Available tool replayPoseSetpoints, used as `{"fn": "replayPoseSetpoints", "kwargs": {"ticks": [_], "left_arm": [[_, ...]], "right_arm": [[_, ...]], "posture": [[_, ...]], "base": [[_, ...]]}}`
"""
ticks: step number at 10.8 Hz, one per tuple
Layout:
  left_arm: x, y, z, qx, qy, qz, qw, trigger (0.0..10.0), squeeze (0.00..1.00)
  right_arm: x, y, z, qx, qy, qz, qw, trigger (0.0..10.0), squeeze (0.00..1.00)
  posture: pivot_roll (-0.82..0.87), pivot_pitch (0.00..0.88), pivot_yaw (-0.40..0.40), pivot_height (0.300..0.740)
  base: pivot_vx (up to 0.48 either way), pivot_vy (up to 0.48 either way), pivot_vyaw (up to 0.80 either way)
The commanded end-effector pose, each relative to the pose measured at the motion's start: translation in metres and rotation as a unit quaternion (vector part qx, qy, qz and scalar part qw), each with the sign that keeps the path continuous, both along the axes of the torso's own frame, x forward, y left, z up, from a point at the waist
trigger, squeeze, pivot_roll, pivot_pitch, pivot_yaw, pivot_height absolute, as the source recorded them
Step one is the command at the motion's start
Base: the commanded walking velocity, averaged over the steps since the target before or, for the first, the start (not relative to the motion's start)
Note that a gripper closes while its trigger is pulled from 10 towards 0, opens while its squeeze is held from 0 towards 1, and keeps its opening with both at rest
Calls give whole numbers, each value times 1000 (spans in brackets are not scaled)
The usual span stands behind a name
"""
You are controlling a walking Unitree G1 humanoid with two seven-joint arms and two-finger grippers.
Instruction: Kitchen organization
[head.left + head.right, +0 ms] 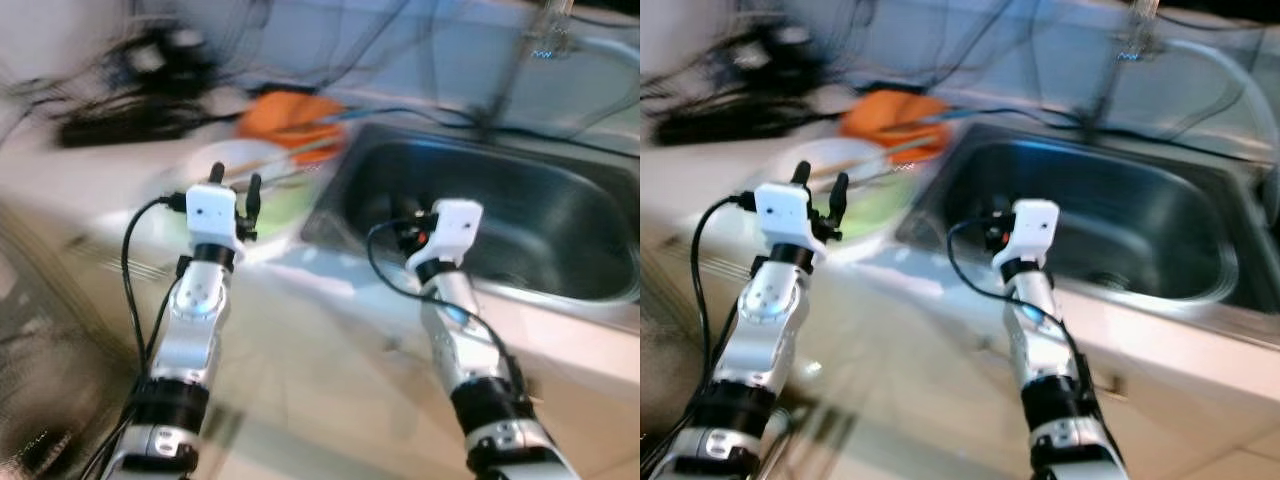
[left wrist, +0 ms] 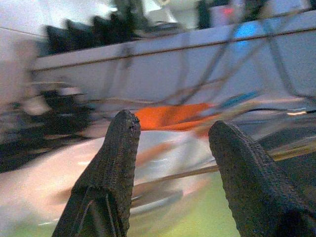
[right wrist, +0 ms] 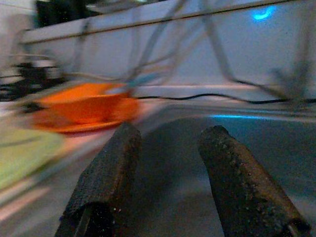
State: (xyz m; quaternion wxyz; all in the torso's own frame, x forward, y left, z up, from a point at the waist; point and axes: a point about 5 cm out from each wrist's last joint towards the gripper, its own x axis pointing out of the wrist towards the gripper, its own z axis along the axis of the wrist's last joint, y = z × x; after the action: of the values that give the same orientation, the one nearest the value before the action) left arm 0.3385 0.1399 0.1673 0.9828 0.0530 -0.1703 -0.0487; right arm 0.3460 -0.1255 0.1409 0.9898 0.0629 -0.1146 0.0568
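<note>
Both head views are smeared by motion, so detail is thin. The left gripper (image 1: 233,190) is raised over the pale countertop (image 1: 330,350) with its two black fingers spread wide and nothing between them. Just beyond its tips, at about twelve o'clock, lies a round white bowl inside a larger light-green one (image 1: 285,205), and across the bowls rest what look like thin pale sticks, perhaps chopsticks (image 2: 197,170), though the blur forbids certainty. Their long axis seems to run from roughly eight o'clock to two o'clock, slanting across the line of the fingers. Past the bowls, toward one o'clock, sits a shallow orange dish (image 1: 290,115) against the grey backsplash (image 1: 400,50). The right gripper (image 3: 165,173) is also parted and empty, and reaches over the near rim of the dark stainless steel sink basin (image 1: 520,215), which lies at three o'clock from the bowls. The left arm is plainly the nearer to the bowls and dish; the right would have to cross toward ten o'clock. A tangle of black cables (image 1: 120,115) lies at eleven o'clock.
</note>
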Motion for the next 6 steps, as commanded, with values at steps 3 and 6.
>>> {"fn": "replayPoseSetpoints", "kwargs": {"ticks": [3,6], "left_arm": [[-3,-14,8,-2,-22,-39,999,10000,0],[-7,-11,11,2,-31,-39,999,10000,0]], "right_arm": [[1,-5,2,8,-5,-12,1000,10000,0],[1,-6,2,9,-5,-12,1000,10000,0]], "posture": [[191,20,-21,740],[193,18,-23,740]], "base": [[0,0,0],[0,0,0]]}}
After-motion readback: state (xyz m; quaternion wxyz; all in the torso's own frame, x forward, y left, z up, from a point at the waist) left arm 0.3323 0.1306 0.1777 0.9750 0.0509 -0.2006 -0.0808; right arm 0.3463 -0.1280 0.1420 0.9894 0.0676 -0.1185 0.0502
